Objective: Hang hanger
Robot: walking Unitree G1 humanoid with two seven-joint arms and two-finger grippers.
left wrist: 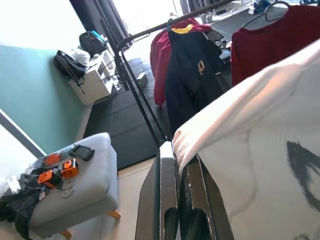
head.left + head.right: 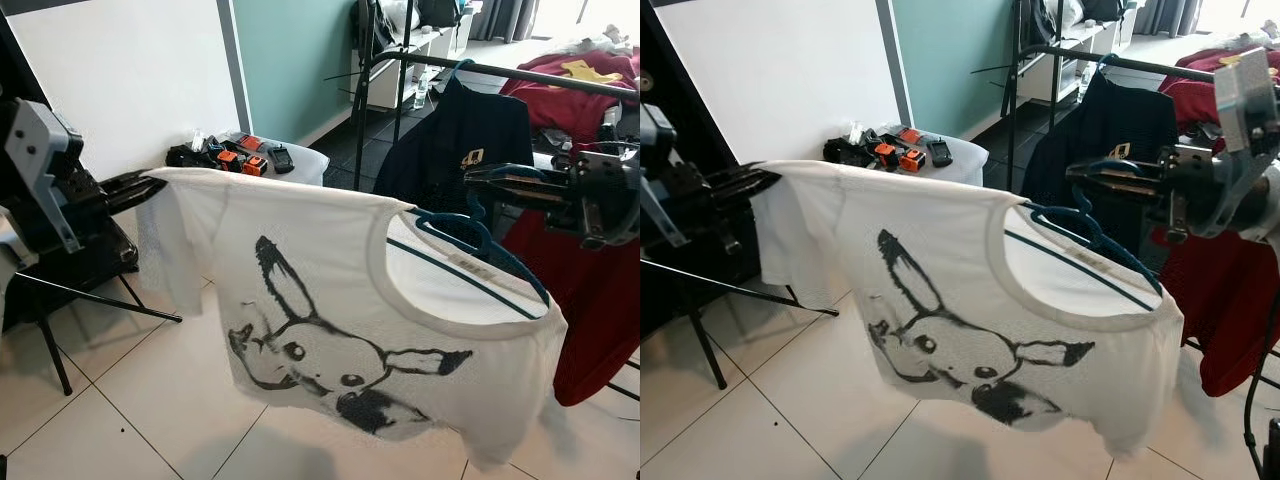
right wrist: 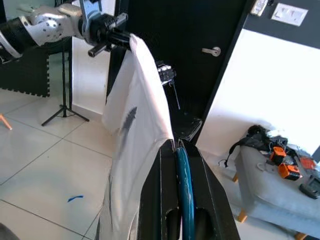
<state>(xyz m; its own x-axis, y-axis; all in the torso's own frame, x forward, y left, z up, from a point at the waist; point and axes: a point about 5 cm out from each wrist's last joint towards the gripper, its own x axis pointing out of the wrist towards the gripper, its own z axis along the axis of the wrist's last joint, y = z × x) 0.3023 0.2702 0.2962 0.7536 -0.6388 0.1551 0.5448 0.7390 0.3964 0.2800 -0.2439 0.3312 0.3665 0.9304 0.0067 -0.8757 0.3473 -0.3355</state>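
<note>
The shirt (image 2: 330, 300) is on the hanger (image 2: 480, 240) — the right end effector (image 2: 478, 184) clamps the hook, the left end effector (image 2: 150, 187) clamps a sleeve — short of the rail (image 2: 520, 73); hanging remains.

Floor (image 2: 150, 400): pale square tiles with dark grout lines; dark mats (image 1: 125, 125) cover it farther back, under the black clothes rail (image 2: 520, 75); a black tripod (image 2: 60, 310) stands on the tiles at the left edge; a grey padded stool (image 1: 90, 185) on wooden feet stands by the white wall, carrying orange-and-black items (image 1: 57, 172), a dark handset (image 1: 81, 151) and a black strap bundle (image 3: 250, 137).
</note>
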